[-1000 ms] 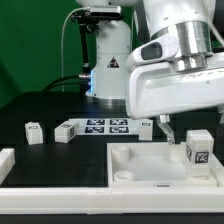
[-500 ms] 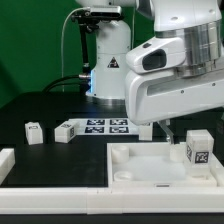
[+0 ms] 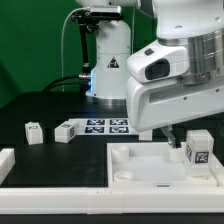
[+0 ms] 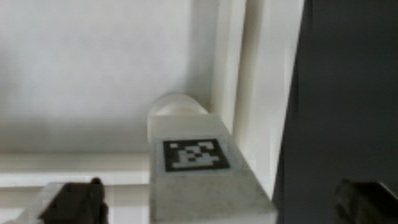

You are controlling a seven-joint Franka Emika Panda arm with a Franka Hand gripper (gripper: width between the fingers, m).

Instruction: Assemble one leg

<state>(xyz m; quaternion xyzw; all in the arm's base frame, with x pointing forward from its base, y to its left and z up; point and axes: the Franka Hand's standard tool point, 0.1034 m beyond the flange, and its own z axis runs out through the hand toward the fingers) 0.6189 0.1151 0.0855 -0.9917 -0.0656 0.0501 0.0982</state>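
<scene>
Black table (image 3: 62, 152), green backdrop (image 3: 28, 40); white tray (image 3: 124, 162) holds the leg (image 3: 198, 150).

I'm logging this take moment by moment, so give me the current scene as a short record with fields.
gripper: gripper open, one finger on each side of the leg, not touching it
target: leg upright at the tray's corner, tag visible
tray: tray white, near the table's front
spares: other legs on the table, exterior view's left
fixture: marker board behind the tray
</scene>
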